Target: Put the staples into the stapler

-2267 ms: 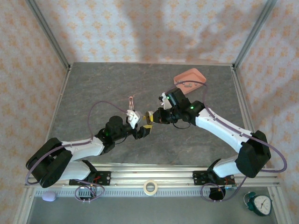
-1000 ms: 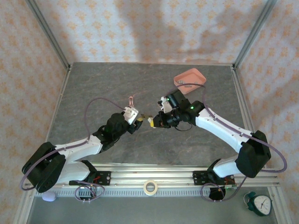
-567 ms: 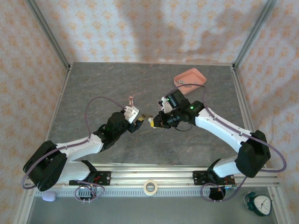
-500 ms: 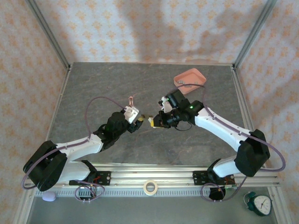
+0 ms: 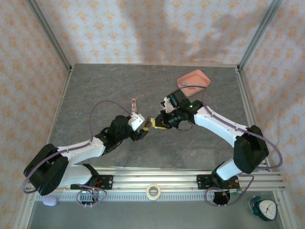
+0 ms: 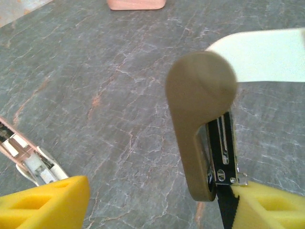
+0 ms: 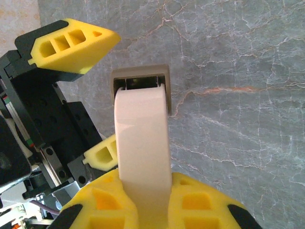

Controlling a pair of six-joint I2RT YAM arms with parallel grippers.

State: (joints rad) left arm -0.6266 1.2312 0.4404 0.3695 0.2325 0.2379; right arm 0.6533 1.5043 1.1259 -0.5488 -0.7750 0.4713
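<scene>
My right gripper [image 7: 143, 191] is shut on a cream and tan stapler [image 7: 142, 124] with a metal channel [image 6: 224, 148] along its underside. It holds this stapler level above the table's middle [image 5: 155, 125]. My left gripper [image 6: 162, 200] is open. Its yellow fingers [image 7: 71, 43] straddle the tan tip, which rests against the right-hand finger [image 6: 271, 205]. A small pink and white stapler [image 5: 134, 102] lies apart on the table, left of the left gripper [image 5: 147, 128], and shows in the left wrist view [image 6: 28, 162]. The staples are too small to make out.
A shallow pink tray [image 5: 193, 78] stands at the back right, behind the right arm [image 5: 214, 124]. The grey marbled table [image 5: 105, 86] is fenced by metal posts. A tape roll [image 5: 152, 191] and a clock [image 5: 264, 208] sit beyond the near rail.
My left gripper has moved down a little at the held stapler's tip and its jaws have spread wider. The right arm swung a little left, still shut on the stapler. The pink stapler has not moved.
</scene>
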